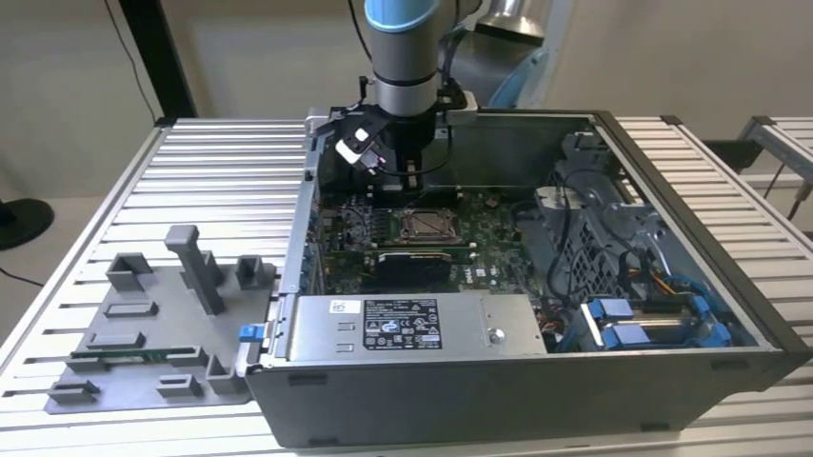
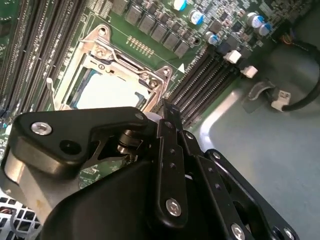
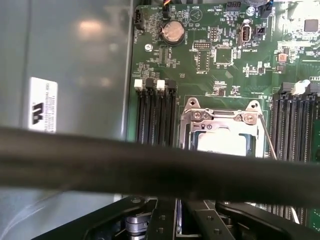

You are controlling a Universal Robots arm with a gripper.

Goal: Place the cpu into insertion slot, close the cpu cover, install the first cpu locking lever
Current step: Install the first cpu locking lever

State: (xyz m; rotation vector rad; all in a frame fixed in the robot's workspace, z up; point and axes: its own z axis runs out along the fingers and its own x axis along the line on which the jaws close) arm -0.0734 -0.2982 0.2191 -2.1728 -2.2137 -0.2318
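We see a slatted metal workbench [image 1: 216, 171] against a plain pale wall, and on it an open grey computer case [image 1: 534, 381] with a green motherboard [image 1: 489, 238] lying flat inside. On the bench toward the exterior view's left sits a grey fixture tray [image 1: 140, 333] with upright blocks. The arm [image 1: 406, 57] comes straight down from the top of the frame into the case, its wrist vertical, and the gripper [image 1: 404, 176] hangs just above the board, near the far edge of the insertion slot [image 1: 426, 226]. From here we cannot tell how its fingers stand.

In the second wrist view we look past the black gripper [image 2: 165, 112] body and its linkages, which cover the near part of the frame. Beyond it lies the insertion slot [image 2: 107, 75], with the cpu cover [image 2: 127, 62] lying down over it and the pale metal top of the cpu [image 2: 107, 92] showing through the cover's window. A thin lever wire [image 2: 50, 87] stands up beside the socket. The fingertips sit close to the socket's edge, and they are pressed together.

In the first wrist view a dark blurred bar [image 3: 160, 160] crosses the frame. Behind it we see the cpu cover [image 3: 220, 117], the cpu [image 3: 222, 144] in its window, a thin lever wire [image 3: 267, 137] slanting alongside, black memory slots [image 3: 155, 115] beside the socket, and a round coin battery [image 3: 172, 32] farther off.
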